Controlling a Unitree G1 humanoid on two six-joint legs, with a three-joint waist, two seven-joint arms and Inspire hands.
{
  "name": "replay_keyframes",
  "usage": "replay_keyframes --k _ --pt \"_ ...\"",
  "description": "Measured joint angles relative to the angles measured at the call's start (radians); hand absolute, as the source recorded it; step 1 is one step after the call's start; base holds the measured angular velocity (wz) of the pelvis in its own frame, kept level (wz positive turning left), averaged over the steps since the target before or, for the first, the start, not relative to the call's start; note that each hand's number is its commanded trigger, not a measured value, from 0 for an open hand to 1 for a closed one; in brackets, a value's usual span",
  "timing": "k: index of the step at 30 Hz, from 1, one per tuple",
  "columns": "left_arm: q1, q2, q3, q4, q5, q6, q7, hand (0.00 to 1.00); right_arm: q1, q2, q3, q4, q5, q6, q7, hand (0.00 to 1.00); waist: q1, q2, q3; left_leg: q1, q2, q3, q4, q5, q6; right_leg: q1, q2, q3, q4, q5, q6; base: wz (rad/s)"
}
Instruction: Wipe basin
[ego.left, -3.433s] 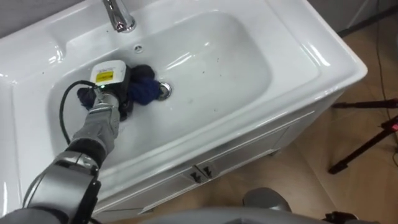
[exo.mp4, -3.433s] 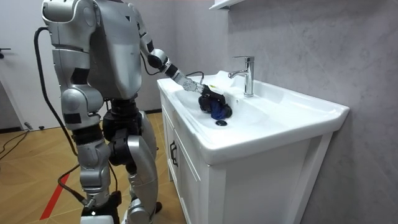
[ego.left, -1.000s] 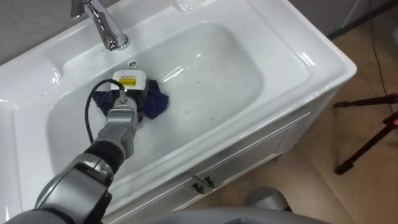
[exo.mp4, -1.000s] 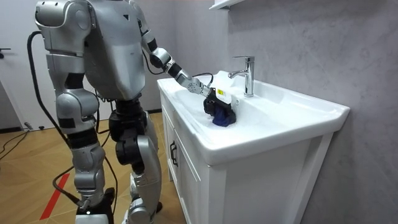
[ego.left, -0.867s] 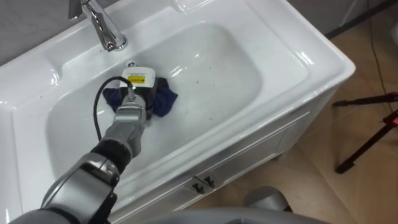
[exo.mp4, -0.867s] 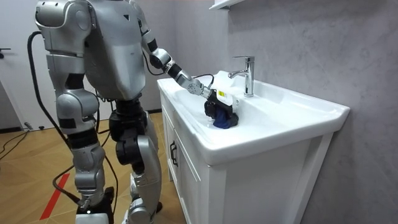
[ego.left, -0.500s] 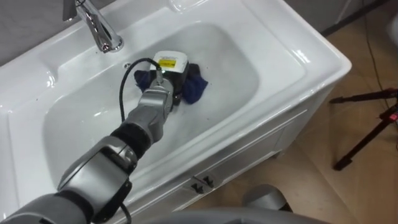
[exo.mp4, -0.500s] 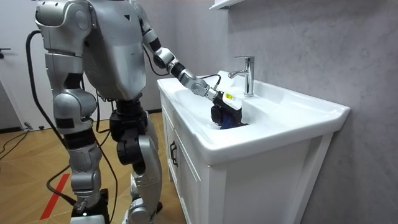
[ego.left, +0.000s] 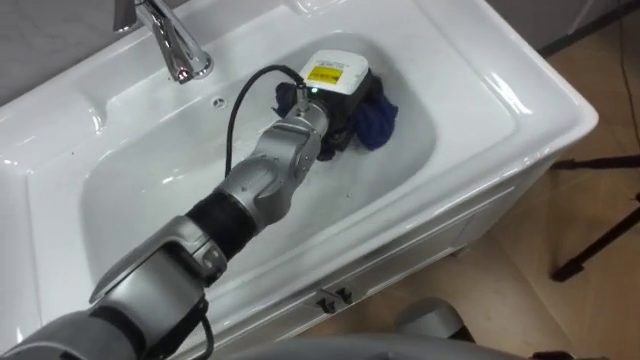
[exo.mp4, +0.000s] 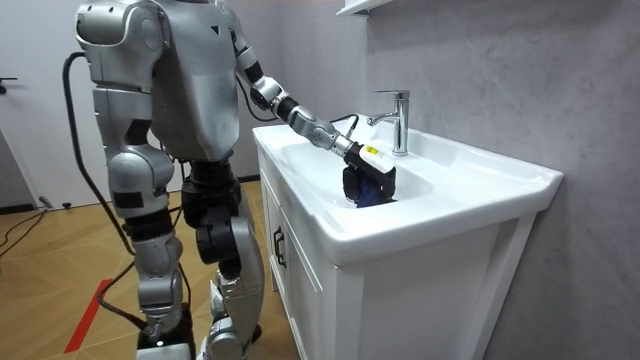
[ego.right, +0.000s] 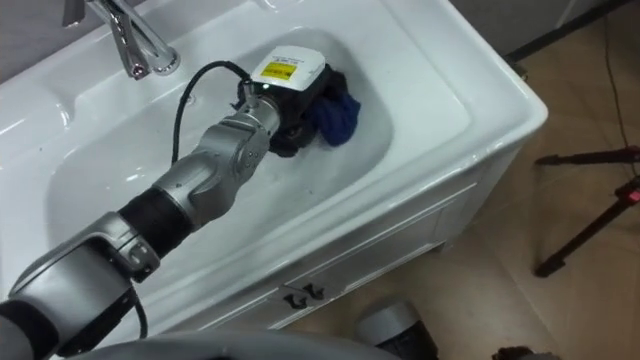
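Robot stands at the front of the cabinet (exo.mp4: 400, 300) with its left arm reaching into the basin (ego.left: 505, 95). The left hand (ego.left: 335, 92) is down at the bowl's back right corner, well to the right of the tap (ego.left: 178, 48), with its dark fingers curled onto the blue cloth (ego.left: 379, 119). The cloth lies bunched under and just right of the hand, against the bowl's right wall. The right hand (exo.mp4: 156, 230) hangs by the robot's side in the room view, and its state cannot be told.
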Motion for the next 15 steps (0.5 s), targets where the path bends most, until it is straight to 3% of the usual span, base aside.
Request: replay_keyframes --k 8,9,13,15 --pt "0.000 -0.003 0.000 -0.060 -0.048 -0.005 -0.023 1.00 -0.008 -0.001 0.015 0.004 0.001 -0.003 0.019 0.00 0.001 -0.003 0.0015 0.003 -0.012 -0.004 0.004 -0.004 0.007 0.004 -0.012 0.001 0.003 -0.006 0.009 0.00" --pt "0.003 -0.003 0.000 -0.059 -0.047 -0.005 -0.024 1.00 -0.006 -0.001 0.014 0.005 0.000 -0.003 0.019 0.00 0.001 -0.009 0.0059 0.012 -0.014 -0.004 0.002 -0.004 0.007 0.012 -0.013 0.003 0.002 -0.007 0.010 -0.04" --pt "0.024 -0.002 0.000 -0.048 -0.045 -0.005 -0.029 1.00 -0.002 -0.001 0.014 0.004 0.001 0.001 0.017 0.00 0.003 -0.022 0.0062 0.038 -0.014 -0.003 -0.012 -0.004 0.007 0.021 -0.012 0.012 0.001 -0.009 0.011 -0.12" --pt "0.053 0.001 0.002 -0.041 -0.044 -0.005 -0.032 1.00 0.007 0.005 0.013 -0.001 0.018 0.006 0.017 0.00 0.011 -0.039 0.0092 0.054 -0.015 -0.003 -0.015 -0.004 0.007 0.035 -0.011 0.014 0.000 -0.012 0.010 -0.06"
